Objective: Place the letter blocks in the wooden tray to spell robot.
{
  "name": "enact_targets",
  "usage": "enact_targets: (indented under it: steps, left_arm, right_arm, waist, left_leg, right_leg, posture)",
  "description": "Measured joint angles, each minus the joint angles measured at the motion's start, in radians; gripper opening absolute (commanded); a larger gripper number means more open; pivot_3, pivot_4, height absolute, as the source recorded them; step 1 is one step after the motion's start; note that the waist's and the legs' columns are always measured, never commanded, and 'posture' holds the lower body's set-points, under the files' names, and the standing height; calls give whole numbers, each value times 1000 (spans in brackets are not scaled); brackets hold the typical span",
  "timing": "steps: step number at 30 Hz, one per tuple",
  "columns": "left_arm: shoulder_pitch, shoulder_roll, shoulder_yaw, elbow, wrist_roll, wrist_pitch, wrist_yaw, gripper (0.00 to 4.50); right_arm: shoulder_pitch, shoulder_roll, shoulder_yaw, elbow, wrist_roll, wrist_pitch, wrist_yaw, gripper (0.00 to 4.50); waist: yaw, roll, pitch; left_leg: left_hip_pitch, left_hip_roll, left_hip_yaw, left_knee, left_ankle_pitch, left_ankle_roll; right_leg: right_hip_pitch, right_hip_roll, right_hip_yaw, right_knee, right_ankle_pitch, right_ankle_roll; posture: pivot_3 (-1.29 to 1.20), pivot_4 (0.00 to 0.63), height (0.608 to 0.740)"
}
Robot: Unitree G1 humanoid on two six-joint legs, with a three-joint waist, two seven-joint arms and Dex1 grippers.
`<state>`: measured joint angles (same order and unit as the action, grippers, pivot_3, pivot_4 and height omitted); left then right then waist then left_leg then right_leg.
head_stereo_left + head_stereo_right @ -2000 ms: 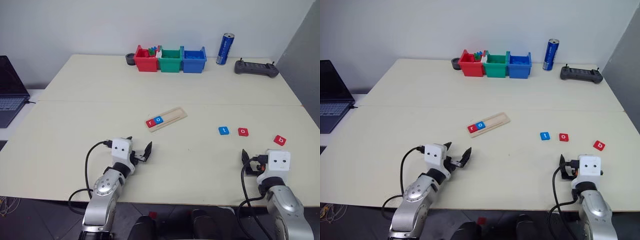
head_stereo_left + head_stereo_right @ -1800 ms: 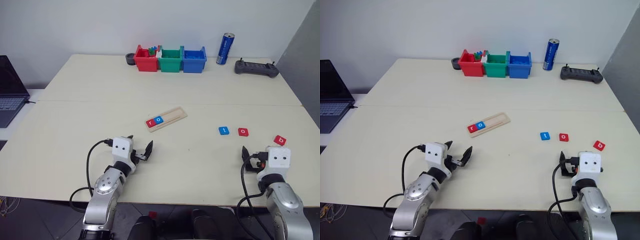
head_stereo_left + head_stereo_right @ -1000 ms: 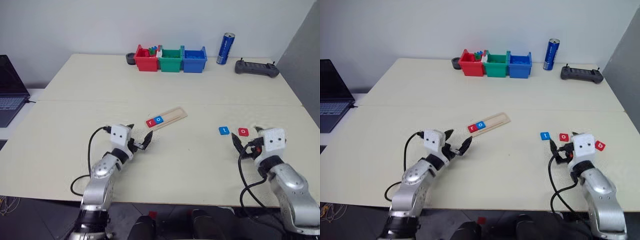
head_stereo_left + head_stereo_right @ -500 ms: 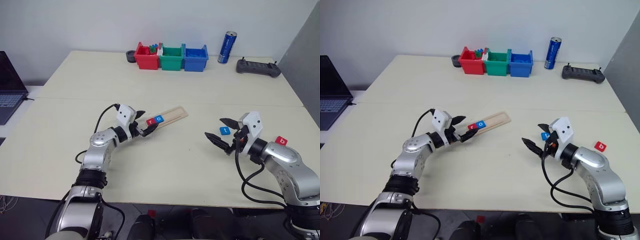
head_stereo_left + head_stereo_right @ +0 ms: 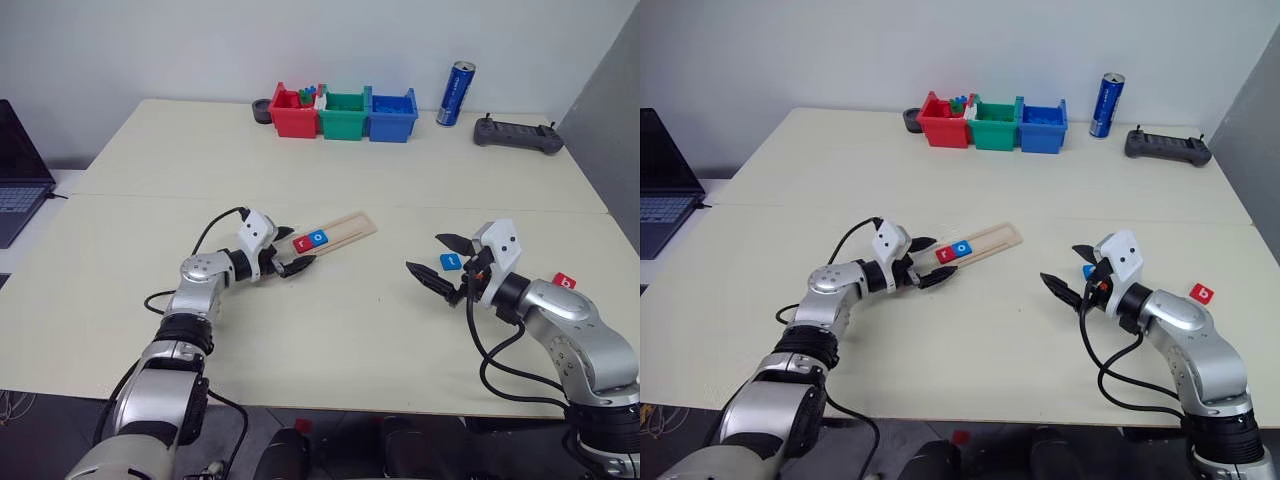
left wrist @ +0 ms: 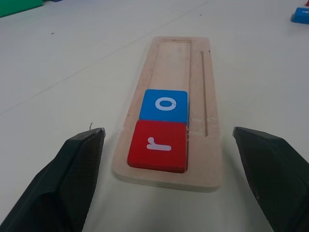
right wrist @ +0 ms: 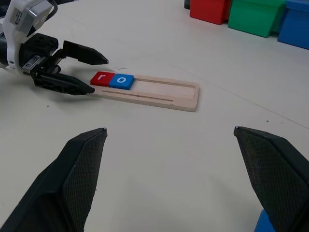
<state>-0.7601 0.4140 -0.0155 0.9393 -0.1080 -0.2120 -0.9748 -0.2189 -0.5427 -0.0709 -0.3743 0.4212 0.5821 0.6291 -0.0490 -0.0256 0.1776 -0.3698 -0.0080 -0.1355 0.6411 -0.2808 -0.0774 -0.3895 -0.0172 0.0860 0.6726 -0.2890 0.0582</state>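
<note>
The wooden tray (image 5: 338,230) lies slantwise at the table's middle. A red "r" block (image 6: 158,146) and a blue "o" block (image 6: 165,105) sit side by side at its near end. My left gripper (image 5: 295,251) is open, its fingers (image 6: 72,179) on either side of that end and touching nothing. A blue "t" block (image 5: 450,261) lies loose on the right. My right gripper (image 5: 434,259) hangs open just beside it, pointing towards the tray and holding nothing. A red "b" block (image 5: 564,282) lies further right, behind the right arm.
Red, green and blue plastic bins (image 5: 343,114) stand in a row at the back, with a blue can (image 5: 455,94) and a black controller (image 5: 514,134) to their right. A laptop (image 5: 18,165) sits off the left edge. Bare tabletop separates the tray from the loose blocks.
My left gripper reached forward to the tray's near end. My right gripper swung left and rose beside the blue "t" block, then held still. Both stayed open.
</note>
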Motion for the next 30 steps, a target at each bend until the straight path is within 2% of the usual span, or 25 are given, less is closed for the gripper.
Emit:
enact_targets:
  steps: [16,30]
  left_arm:
    - [-113,-15,1,212,61,-66,-42,4500]
    - [-189,-7,-12,289,132,-81,-70,4500]
  right_arm:
    - [-30,1,3,0,1,2,-20,4489]
    - [-30,1,3,-5,7,18,-25,4489]
  waist:
    - [-2,-1,0]
    - [-5,-1,1]
  left_leg:
    - [0,0,-1,1,0,0]
    - [-1,0,-1,1,0,0]
  right_leg:
    - [0,0,-1,1,0,0]
    - [0,0,-1,2,0,0]
  posture:
    - [0,150,740]
    - [0,150,740]
